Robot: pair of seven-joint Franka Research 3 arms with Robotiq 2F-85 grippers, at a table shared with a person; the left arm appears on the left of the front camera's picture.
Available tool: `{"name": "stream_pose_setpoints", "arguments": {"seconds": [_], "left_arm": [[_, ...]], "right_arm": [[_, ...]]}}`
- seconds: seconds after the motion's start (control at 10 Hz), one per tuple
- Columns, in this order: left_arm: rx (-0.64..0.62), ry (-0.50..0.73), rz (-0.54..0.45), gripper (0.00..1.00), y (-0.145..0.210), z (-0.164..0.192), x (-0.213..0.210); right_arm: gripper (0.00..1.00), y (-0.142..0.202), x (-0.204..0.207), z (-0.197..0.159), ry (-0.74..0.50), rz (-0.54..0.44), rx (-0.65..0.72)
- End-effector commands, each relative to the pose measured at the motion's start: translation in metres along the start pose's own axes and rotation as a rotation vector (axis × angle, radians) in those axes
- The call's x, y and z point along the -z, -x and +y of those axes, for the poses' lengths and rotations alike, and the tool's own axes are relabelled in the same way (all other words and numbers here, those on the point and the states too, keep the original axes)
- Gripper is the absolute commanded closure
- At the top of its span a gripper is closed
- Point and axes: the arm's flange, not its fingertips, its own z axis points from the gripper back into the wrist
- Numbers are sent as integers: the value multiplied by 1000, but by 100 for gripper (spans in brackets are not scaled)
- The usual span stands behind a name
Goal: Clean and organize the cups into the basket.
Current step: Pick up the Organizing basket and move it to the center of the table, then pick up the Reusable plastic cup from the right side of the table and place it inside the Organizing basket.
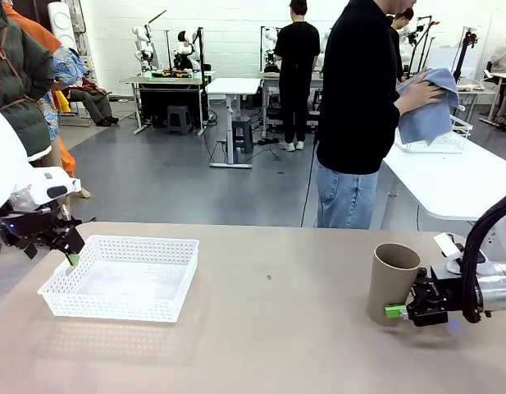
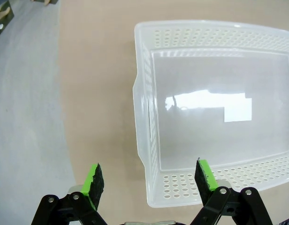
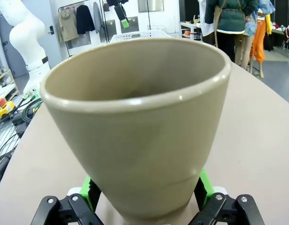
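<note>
- Front: tan cup (image 1: 392,279) stands on table (image 1: 269,353), right side, long axis near vertical, mouth up. Right gripper (image 1: 400,310) is low at its base. Basket (image 1: 113,308) is at left, long side running L-R, with left gripper (image 1: 70,256) at its left rim.
- L wrist: fingers (image 2: 93,180) spread wide, straddling basket's side wall nr a corner.
- R wrist: cup's lower part sits betw. the spread fingers (image 3: 204,185), mouth at top of pic. Can't tell if pads touch.
</note>
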Motion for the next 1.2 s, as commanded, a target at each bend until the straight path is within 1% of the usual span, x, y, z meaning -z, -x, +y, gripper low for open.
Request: {"name": "stream_pose_setpoints", "arguments": {"seconds": [0.0,0.4,0.6,0.8,0.9,1.0,1.1], "left_arm": [[3,-42,32,0,8,-5,18],[4,-22,76,0,13,-6,39],[1,-17,92,0,15,-8,57],[-3,19,108,0,14,-10,73],[-3,26,99,58,13,-10,73],[-14,35,92,59,11,-9,72],[-13,34,93,100,10,-9,72]], "right_arm": [[0,1,16,-7,12,-11,-16],[0,2,27,-5,1,-2,-25],[0,3,27,-4,0,-6,-31],[0,4,26,-3,-21,-19,-40],[59,4,25,-3,-42,-27,-52],[59,5,24,-4,-43,-31,-47],[100,5,24,-4,-46,-32,-46]]}}
